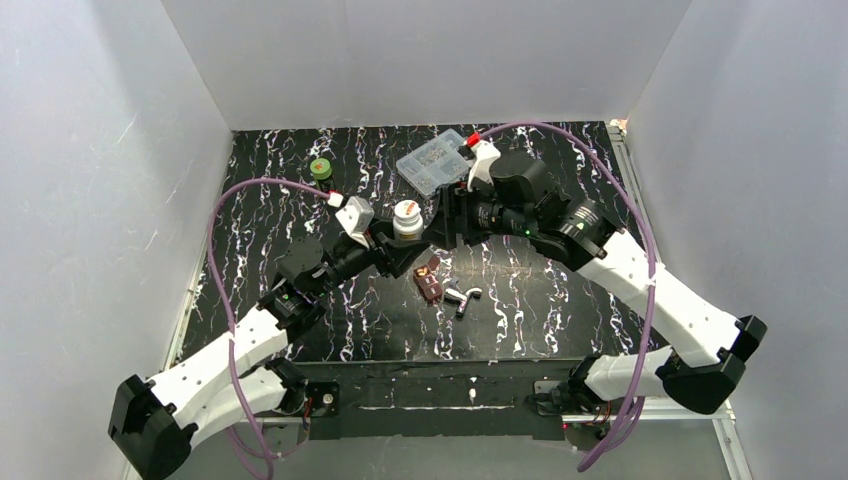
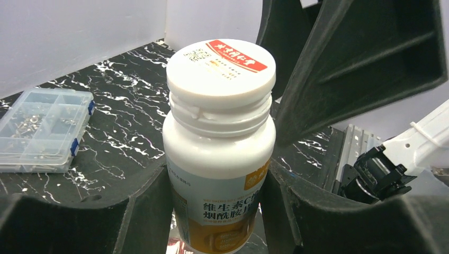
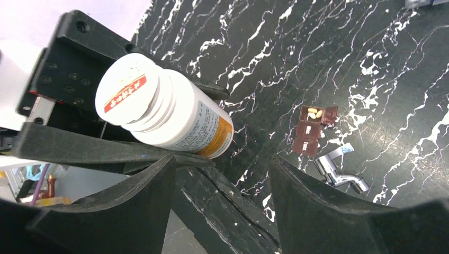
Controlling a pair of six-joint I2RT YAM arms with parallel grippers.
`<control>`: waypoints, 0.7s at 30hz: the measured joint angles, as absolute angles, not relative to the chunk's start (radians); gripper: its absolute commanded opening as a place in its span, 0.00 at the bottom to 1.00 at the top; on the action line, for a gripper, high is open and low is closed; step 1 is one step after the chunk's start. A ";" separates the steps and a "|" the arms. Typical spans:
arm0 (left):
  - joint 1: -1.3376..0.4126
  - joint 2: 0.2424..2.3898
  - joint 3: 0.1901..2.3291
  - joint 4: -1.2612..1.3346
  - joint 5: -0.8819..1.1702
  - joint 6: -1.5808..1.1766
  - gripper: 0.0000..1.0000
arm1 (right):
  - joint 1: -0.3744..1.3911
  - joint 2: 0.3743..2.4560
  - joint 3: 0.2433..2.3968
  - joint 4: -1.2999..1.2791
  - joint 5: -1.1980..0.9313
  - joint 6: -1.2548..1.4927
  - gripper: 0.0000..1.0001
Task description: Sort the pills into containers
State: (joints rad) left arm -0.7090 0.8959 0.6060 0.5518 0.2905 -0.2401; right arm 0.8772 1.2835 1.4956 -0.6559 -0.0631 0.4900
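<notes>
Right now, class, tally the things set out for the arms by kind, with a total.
Bottles: 2 (white plastic pill bottle, small green-capped bottle)
Boxes: 2 (clear plastic compartment box, dark red-brown pill case)
Shiny silver metal piece: 1
Total: 5

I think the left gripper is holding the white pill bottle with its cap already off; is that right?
Not quite: the left gripper does hold the white pill bottle, but its cap is on, as the left wrist view shows.

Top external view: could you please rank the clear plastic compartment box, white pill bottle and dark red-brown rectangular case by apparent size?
1. Clear plastic compartment box, largest.
2. White pill bottle and dark red-brown rectangular case look alike; the bottle is held nearer the camera, so unranked.
</notes>
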 measured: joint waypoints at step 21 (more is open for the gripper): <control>-0.709 0.921 0.729 0.418 0.356 -0.053 0.00 | 0.645 1.247 1.473 -0.659 -0.055 0.490 0.71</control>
